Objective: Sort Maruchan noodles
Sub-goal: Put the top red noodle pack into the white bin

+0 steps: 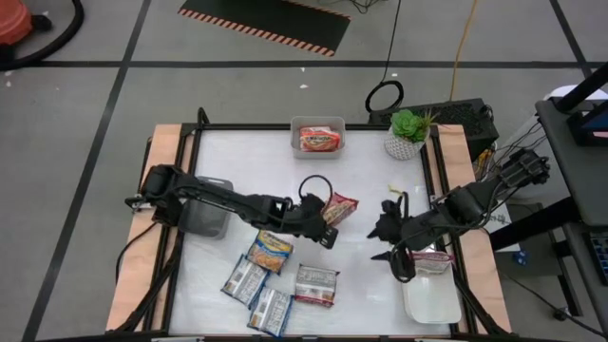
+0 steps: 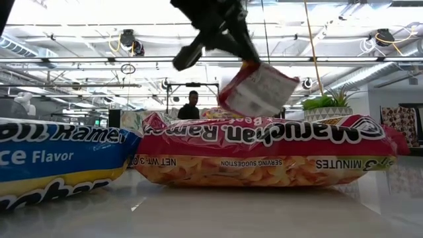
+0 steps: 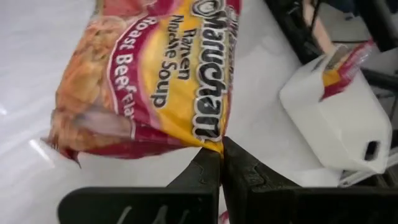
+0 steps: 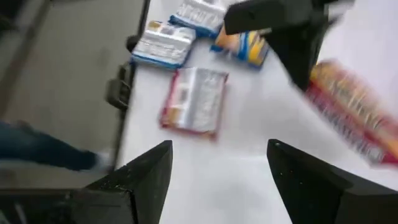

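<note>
While left pincer [image 3: 221,163] pinches its corner, maroon-and-yellow Roast Beef packet [image 3: 149,74] hangs crinkled, right pincer [image 4: 219,163] spread.

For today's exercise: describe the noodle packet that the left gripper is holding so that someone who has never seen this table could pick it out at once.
Start at the white table and find the left gripper near its middle. Its shut fingers pinch the Roast Beef Maruchan packet by one edge, lifted off the surface. Unlike the blue packets lying flat closer to the front, it is red and yellow and hangs in the air.
</note>
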### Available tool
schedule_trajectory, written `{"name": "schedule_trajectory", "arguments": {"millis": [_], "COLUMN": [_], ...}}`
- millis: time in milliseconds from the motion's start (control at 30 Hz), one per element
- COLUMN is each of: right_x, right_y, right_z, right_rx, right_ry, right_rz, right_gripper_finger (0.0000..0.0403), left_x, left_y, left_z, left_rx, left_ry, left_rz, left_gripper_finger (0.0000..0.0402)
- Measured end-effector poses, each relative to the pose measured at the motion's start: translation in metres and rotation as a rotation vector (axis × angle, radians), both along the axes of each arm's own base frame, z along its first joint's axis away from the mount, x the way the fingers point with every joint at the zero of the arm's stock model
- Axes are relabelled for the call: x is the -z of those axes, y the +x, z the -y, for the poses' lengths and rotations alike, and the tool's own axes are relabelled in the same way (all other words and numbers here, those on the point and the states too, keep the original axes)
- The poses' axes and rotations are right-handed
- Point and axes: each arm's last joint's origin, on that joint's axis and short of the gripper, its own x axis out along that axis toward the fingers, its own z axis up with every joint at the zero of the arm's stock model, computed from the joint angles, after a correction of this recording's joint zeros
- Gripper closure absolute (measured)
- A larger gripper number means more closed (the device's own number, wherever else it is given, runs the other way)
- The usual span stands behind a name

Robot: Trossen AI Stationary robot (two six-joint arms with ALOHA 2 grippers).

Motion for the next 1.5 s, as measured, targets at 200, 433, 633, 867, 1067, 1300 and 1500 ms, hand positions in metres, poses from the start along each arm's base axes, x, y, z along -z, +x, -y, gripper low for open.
{"name": "schedule_trajectory", "arguments": {"millis": [200,433,633,867,1067,1300,1500], "right_x": [-0.016,-0.018,-0.014,-0.01,-0.009,0.018,0.03], "right_y": [0.005,0.002,-0.001,-0.003,0.0,0.005,0.009], "right_z": [0.003,0.008,0.011,0.02,0.027,0.034,0.034], "right_rx": [-0.134,-0.241,-0.31,-0.321,-0.319,-0.405,-0.411], "right_ry": [-0.328,-0.576,-0.668,-0.709,-0.724,-0.633,-0.646], "right_rz": [0.139,0.17,0.121,0.041,0.026,-0.05,-0.047], "right_gripper_finger": [0.0149,0.0149,0.0149,0.0149,0.0149,0.0149,0.0149], "left_x": [-0.015,-0.031,-0.035,-0.037,-0.039,-0.039,-0.038], "left_y": [0.004,0.014,0.015,0.016,0.017,0.016,0.016], "left_z": [-0.008,-0.006,-0.005,-0.003,0.0,0.001,0.002], "left_rx": [-0.031,-0.048,-0.058,-0.03,0.037,0.049,0.057], "left_ry": [-0.043,-0.125,-0.167,-0.217,-0.256,-0.246,-0.233], "left_rz": [0.107,0.307,0.353,0.365,0.377,0.371,0.363], "left_gripper_finger": [0.0396,0.0396,0.0396,0.0396,0.0396,0.0397,0.0397]}}
